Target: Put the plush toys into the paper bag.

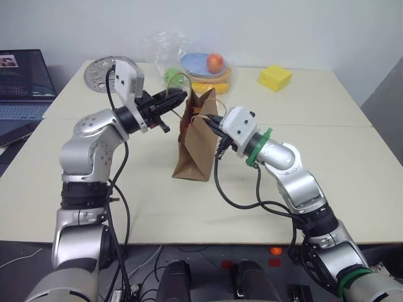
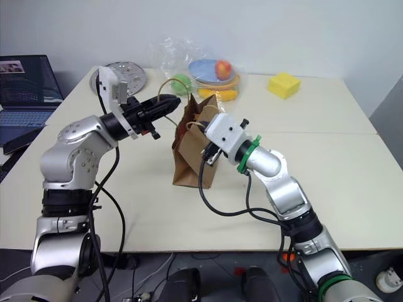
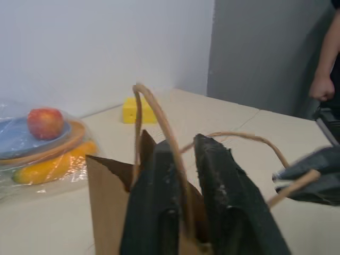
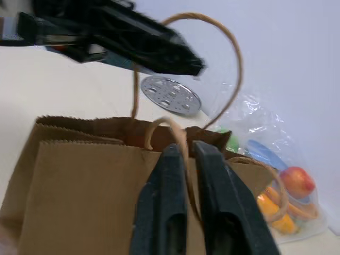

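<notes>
Paper bag [image 1: 192, 151] upright, inside hidden; left gripper [image 3: 183, 175], right gripper [image 4: 185, 159] each pinching handle loop.

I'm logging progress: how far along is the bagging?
No plush toys lie out on the table, so they may already be inside; the inside is hidden. In hand: the left gripper and right gripper each have a paper bag handle between their fingers. Confirming the contents remains.

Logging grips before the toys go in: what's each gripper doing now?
Left gripper: closed on a twisted-paper handle of the brown paper bag.
Right gripper: closed on the bag's other handle.
</notes>
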